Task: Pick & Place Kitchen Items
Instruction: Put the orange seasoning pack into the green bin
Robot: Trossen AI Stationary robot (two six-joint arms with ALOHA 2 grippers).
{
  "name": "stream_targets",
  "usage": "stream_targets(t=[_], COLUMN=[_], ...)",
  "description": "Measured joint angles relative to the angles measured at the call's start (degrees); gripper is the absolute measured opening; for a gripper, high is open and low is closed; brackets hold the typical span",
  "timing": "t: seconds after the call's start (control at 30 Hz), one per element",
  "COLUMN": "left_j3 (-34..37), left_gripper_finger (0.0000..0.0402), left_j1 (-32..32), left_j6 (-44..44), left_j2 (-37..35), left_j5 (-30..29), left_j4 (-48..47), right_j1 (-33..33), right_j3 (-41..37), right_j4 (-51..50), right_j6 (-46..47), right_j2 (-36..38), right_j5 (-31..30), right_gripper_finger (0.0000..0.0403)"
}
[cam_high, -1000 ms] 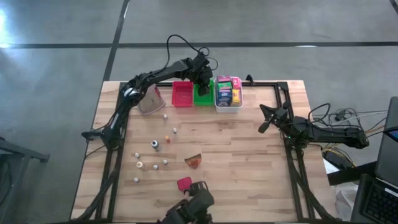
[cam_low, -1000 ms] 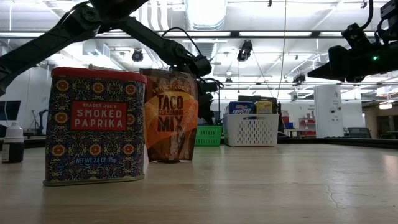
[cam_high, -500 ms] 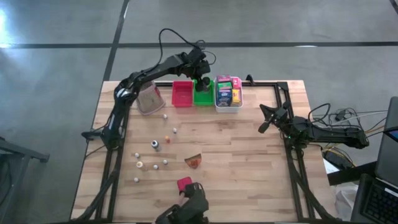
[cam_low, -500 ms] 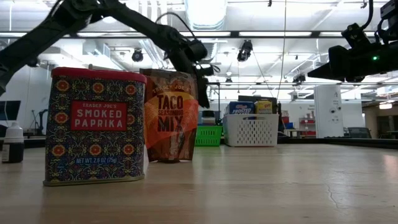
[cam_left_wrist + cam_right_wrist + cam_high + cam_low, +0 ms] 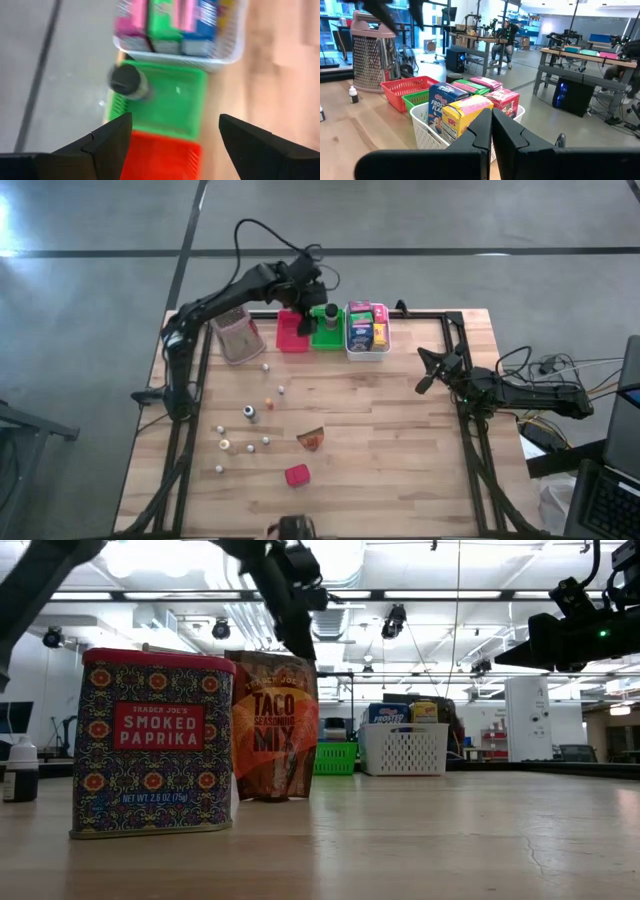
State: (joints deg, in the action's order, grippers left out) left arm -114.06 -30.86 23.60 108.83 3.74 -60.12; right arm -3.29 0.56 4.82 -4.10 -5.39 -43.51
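My left gripper [image 5: 303, 298] hangs open high above the red tray [image 5: 292, 333] and green tray [image 5: 326, 332] at the far edge. Its fingers frame both trays in the wrist view [image 5: 172, 135] and touch nothing. A dark jar [image 5: 127, 81] stands upright in the green tray's corner [image 5: 333, 313]. Pink, green, blue and yellow packets [image 5: 366, 323] stand in the white basket [image 5: 220, 52]. Tiny pale bottles [image 5: 249, 412], an orange-brown wedge [image 5: 312, 438] and a red tin [image 5: 297, 475] rest on the table. My right gripper [image 5: 427, 377] waits shut at the right side.
A metal grater [image 5: 238, 338] stands left of the red tray. In the low view the paprika tin [image 5: 155, 745] and taco mix packet [image 5: 275, 725] stand close to the camera. Bare wood lies between the scattered items and the right arm [image 5: 520, 392].
My left gripper has risen from just over the green tray and swung toward the table's left, ending above the red and green trays. The dark jar stays standing in the green tray.
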Motion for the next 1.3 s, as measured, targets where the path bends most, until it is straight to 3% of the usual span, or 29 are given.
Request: stream_targets(t=[0.2, 0.63, 1.0, 1.3], left_j3=[0.0, 1.0, 8.46, 15.34], left_gripper_finger=[0.0303, 0.0303, 0.0303, 0.0303], left_j1=[5.14, 17.84, 29.79, 36.63], left_j6=[-5.7, -13.64, -24.38, -31.78], left_j2=[-3.48, -4.77, -7.74, -9.23], left_j5=[-2.92, -2.94, -3.73, -3.81], left_j4=[-8.21, -19.41, -19.67, -12.59], right_j1=[0.0, -0.02, -0.02, 0.0], right_j3=[0.0, 0.0, 0.0, 0.0], right_j4=[0.0, 0.0, 0.0, 0.0], right_j6=[0.0, 0.0, 0.0, 0.0], right_j2=[0.0, -0.02, -0.02, -0.02], right_j5=[0.0, 0.0, 0.0, 0.0], right_gripper_finger=[0.0008, 0.0008, 0.0008, 0.0008])
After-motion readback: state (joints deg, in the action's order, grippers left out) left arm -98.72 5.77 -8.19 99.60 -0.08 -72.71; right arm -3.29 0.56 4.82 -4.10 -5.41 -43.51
